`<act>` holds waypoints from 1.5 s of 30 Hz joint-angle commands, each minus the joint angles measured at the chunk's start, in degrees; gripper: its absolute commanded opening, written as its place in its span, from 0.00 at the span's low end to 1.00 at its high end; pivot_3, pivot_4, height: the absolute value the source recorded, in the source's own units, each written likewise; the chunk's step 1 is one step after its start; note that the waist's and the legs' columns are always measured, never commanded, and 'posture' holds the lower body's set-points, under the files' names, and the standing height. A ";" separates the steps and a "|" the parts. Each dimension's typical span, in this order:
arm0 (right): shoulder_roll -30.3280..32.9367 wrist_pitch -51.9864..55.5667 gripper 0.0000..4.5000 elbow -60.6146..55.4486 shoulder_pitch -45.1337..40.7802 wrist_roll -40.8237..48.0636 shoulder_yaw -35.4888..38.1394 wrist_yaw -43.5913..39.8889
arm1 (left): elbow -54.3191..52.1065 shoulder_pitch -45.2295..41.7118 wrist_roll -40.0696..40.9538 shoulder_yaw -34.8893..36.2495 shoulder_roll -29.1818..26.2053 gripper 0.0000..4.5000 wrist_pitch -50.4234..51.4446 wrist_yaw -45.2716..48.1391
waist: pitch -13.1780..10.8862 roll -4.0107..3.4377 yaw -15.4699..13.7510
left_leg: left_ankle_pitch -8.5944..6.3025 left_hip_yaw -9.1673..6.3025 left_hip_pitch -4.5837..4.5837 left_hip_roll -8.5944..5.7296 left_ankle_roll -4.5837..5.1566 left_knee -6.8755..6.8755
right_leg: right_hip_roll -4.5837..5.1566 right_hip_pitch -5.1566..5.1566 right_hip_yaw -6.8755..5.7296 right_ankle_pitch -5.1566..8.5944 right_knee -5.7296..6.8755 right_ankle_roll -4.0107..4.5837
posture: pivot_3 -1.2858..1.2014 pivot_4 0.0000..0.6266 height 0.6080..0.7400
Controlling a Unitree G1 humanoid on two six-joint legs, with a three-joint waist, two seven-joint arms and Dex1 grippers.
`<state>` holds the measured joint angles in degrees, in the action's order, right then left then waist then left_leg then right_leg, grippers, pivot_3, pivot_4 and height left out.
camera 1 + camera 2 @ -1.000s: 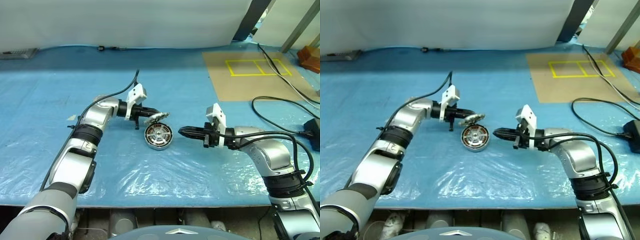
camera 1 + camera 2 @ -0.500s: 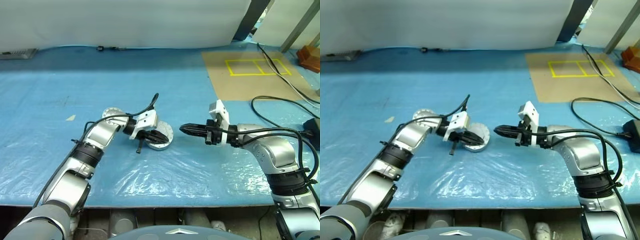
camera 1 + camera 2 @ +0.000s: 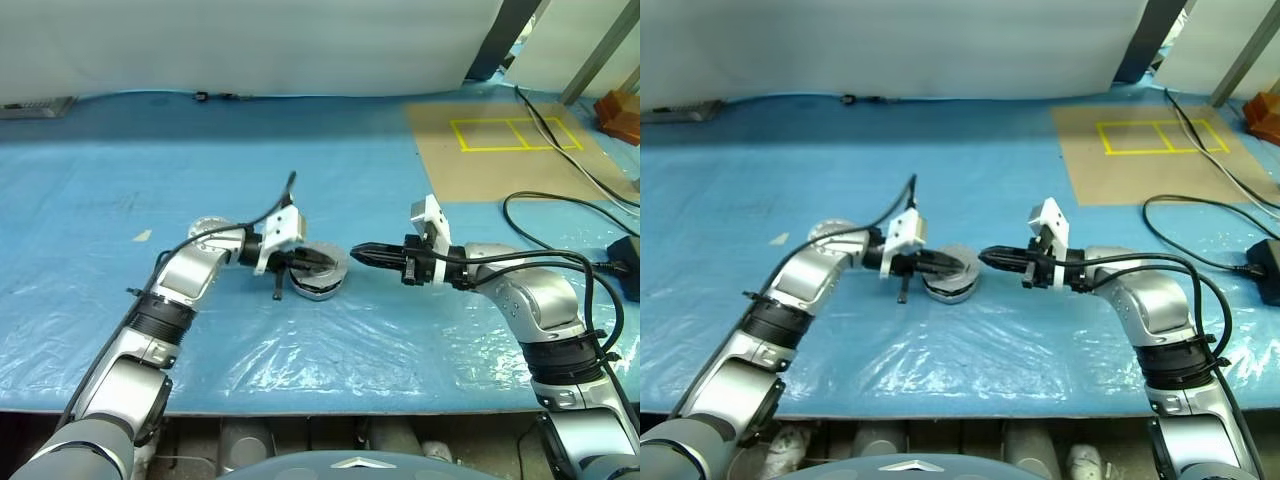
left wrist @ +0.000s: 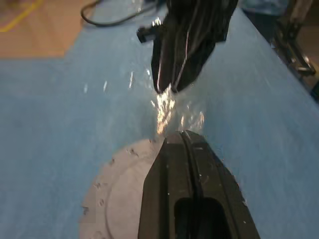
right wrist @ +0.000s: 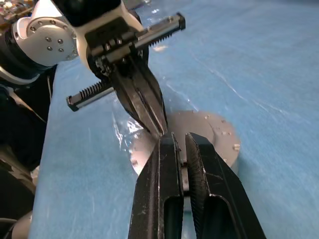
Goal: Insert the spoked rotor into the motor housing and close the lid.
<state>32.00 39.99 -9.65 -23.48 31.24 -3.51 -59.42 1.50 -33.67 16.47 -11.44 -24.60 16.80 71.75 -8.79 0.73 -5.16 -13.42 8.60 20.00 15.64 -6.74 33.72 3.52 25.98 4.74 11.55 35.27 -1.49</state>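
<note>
the left gripper (image 3: 318, 264) has its fingers pressed together, empty, tip resting over the lid (image 3: 322, 279). the right gripper (image 3: 362, 254), fingers drawn together and holding nothing, points in from the opposite side, just beside the lid's edge. the lid lies plain face up on the motor housing, hiding it and the rotor; both tips seem placed to press it home. all this sits on a blue plastic sheet (image 3: 300, 370), with a brown board (image 3: 500, 150) and black cables (image 3: 560, 210) further off.

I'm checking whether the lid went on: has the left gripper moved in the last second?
Yes. The left gripper came nearer the table's front edge and now hovers shut over the lid, which covers the windings seen before.
</note>
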 commanded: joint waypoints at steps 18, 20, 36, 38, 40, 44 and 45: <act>-6.02 -16.99 0.87 10.49 -7.71 -11.37 -8.84 -2.02 | -25.14 23.96 8.58 15.12 -9.72 0.00 11.85 -20.60 | -0.01 0.00 1.17 | 0.05 0.00 -0.01 0.03 0.07 -0.38 | 0.00 0.01 -0.20 0.00 -0.48 -0.01 | 0.52 0.24 1.00; -5.77 -17.31 0.99 10.40 -7.84 -11.53 -9.80 -4.00 | -26.25 26.14 8.53 15.45 -9.92 0.00 9.85 -20.47 | -0.01 0.00 1.28 | 0.04 0.00 0.00 0.04 0.04 -0.38 | 0.00 0.01 -0.19 0.00 -0.45 -0.01 | 0.52 0.24 1.00; -8.83 -25.54 0.99 21.43 -10.82 -19.43 -14.78 -7.34 | -23.95 33.23 5.22 13.54 -10.38 0.00 -1.71 -19.44 | 0.00 0.02 2.51 | 0.11 0.02 -0.03 0.05 0.16 -0.33 | 0.00 0.00 -0.18 0.00 -0.31 0.01 | 0.52 0.24 1.00; -8.13 -25.10 0.99 20.95 -10.32 -19.35 -15.29 -8.98 | -23.73 33.80 4.62 13.02 -10.94 0.00 -2.20 -19.00 | 0.00 0.02 2.60 | 0.11 0.02 -0.02 0.05 0.16 -0.33 | -0.01 0.00 -0.18 0.00 -0.32 0.01 | 0.52 0.24 1.00; -7.84 -25.20 0.99 21.57 -10.47 -19.79 -15.31 -9.53 | -23.81 34.64 4.48 12.66 -11.52 0.00 -2.18 -18.32 | 0.01 0.02 2.62 | 0.11 0.02 -0.02 0.05 0.16 -0.33 | -0.01 0.00 -0.17 0.00 -0.30 0.01 | 0.52 0.24 1.00; -8.30 -27.48 0.99 24.36 -11.01 -21.80 -15.93 -9.25 | -23.00 35.02 3.87 12.12 -11.46 0.00 -3.44 -18.31 | 0.02 0.04 2.63 | 0.08 0.02 -0.08 0.06 0.13 -0.27 | 0.00 -0.01 -0.15 0.02 -0.17 0.03 | 0.52 0.24 1.00; -8.40 -28.15 0.99 25.05 -11.18 -22.64 -16.33 -9.05 | -22.83 35.15 3.76 11.94 -11.49 0.00 -3.78 -18.17 | 0.02 0.04 2.66 | 0.08 0.02 -0.09 0.05 0.13 -0.22 | 0.00 -0.01 -0.13 0.06 -0.11 0.10 | 0.52 0.24 1.00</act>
<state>23.75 12.84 14.50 -34.42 9.83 -19.04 -68.43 -20.74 1.22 20.39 0.47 -35.77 14.58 53.32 -8.77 0.77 -2.50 -13.34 8.62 19.89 15.70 -6.62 33.57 3.52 25.97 4.62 11.67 35.24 -1.28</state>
